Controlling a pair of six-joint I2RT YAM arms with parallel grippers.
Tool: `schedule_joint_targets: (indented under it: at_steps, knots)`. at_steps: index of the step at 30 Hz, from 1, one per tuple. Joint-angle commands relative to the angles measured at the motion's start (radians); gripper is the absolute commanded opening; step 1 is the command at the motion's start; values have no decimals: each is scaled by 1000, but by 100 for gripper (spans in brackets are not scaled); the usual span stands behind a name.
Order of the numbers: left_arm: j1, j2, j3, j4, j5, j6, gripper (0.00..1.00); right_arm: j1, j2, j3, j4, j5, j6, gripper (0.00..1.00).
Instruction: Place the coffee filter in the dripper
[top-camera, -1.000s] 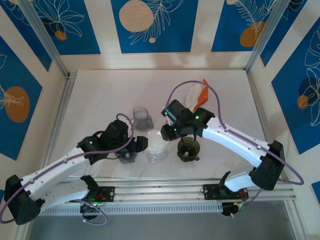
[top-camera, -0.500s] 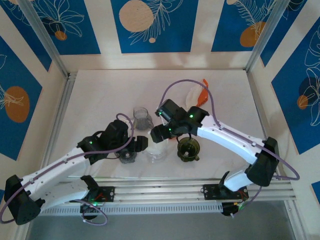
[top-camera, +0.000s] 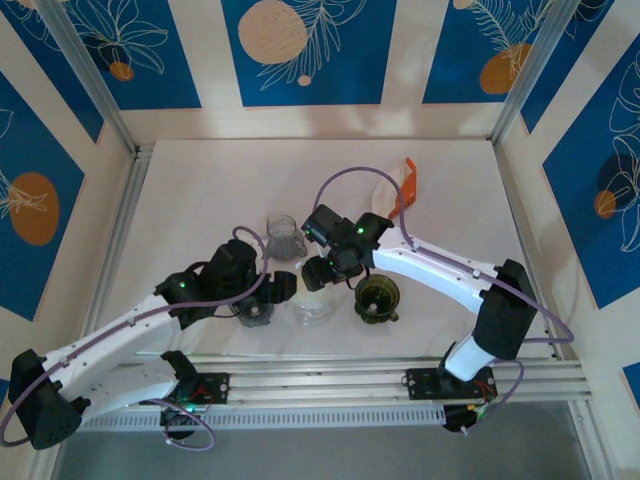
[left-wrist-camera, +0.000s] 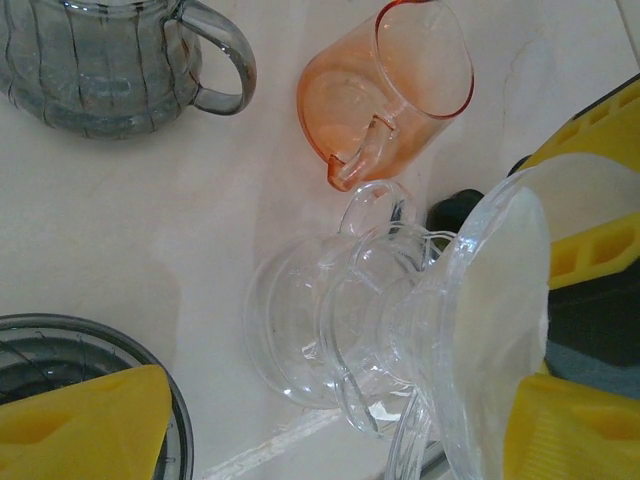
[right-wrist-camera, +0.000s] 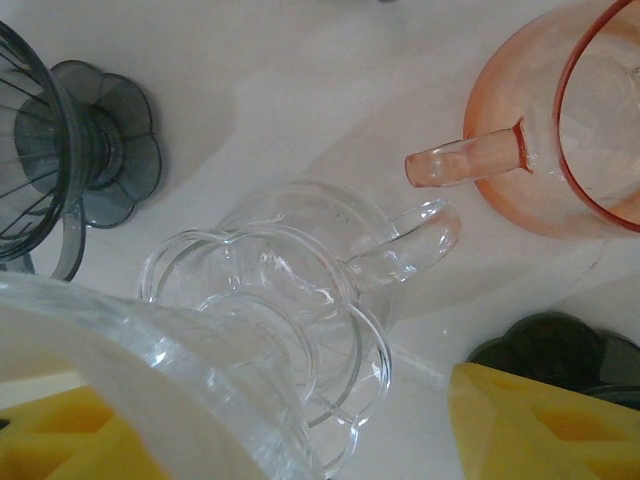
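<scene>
Since a second ago, right gripper (top-camera: 318, 272) swinging left, now hovering over clear dripper (top-camera: 312, 303), jaws closing, pinching nothing. White coffee filter (left-wrist-camera: 505, 290) sitting inside dripper cone. At dripper's 9 o'clock, left gripper (top-camera: 283, 288) staying spread. Placement looking done.

A robotics lab cell: aluminium frame (top-camera: 93, 85), printed wall panels (top-camera: 330, 70).

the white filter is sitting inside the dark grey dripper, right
Not quite. The white filter is sitting inside the clear dripper, not the dark grey dripper. The left wrist view shows it: the white paper lines the clear cone, while the grey one beside it has no paper in it.
</scene>
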Motion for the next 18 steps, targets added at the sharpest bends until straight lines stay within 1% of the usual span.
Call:
schedule_joint_targets:
  at_steps: [1, 18]
  knots:
    - [16, 8, -9, 19, 19, -14, 81, 7, 23, 0, -17, 1, -10, 66]
    - [16, 15, -10, 26, 22, -19, 81, 30, 85, -27, 8, 40, -15, 63]
